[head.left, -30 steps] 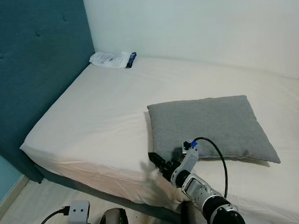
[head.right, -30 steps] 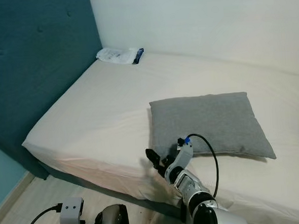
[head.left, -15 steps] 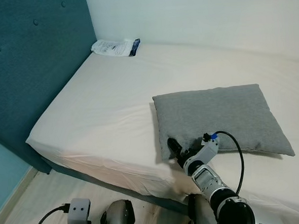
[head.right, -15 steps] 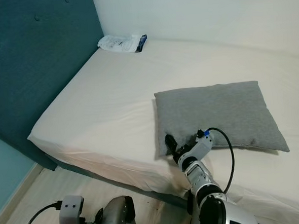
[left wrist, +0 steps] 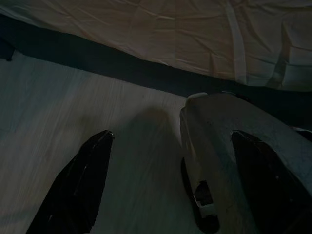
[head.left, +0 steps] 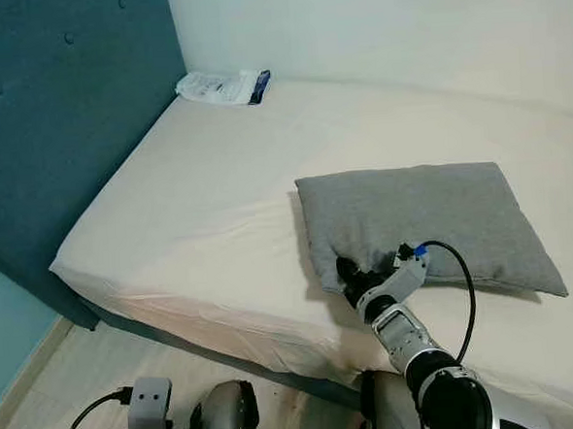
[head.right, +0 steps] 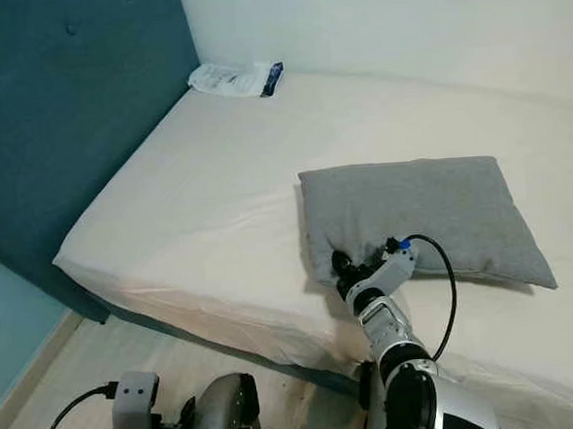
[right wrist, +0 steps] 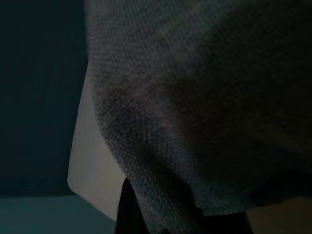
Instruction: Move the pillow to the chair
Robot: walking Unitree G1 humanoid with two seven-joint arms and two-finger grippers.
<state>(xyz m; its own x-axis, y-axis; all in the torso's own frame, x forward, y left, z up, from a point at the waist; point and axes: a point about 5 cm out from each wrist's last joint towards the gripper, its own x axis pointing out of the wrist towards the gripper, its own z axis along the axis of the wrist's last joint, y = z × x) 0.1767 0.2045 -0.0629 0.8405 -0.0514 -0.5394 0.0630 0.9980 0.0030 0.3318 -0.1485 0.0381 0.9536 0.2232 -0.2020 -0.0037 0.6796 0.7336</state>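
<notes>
A grey pillow [head.left: 423, 223] lies flat on the bed [head.left: 199, 210], on the half nearer the foot and well away from the blue headboard [head.left: 57, 122]. Its long side runs along the mattress, and its near left corner is bunched up a little where the robot has reached it.

The right pincer [head.left: 347, 272] is pressed into that near left corner of the pillow, at the edge facing the robot. Its black fingers [head.right: 340, 264] sit against the grey fabric, and the cloth puckers around them, but from where I stand I cannot tell whether they are clamped on it or merely pushed in. In the right wrist view the knitted grey cover [right wrist: 204, 97] hangs very close over the camera, with a strip of pale sheet beside it.

The left pincer [left wrist: 170, 185] hangs low by the robot's side over the wooden floor [left wrist: 58, 122], next to the bed's dark base, its two fingers spread wide with nothing between them.

Far off at the head of the bed, in the corner by the wall, lies a small white packet [head.left: 222, 86].
</notes>
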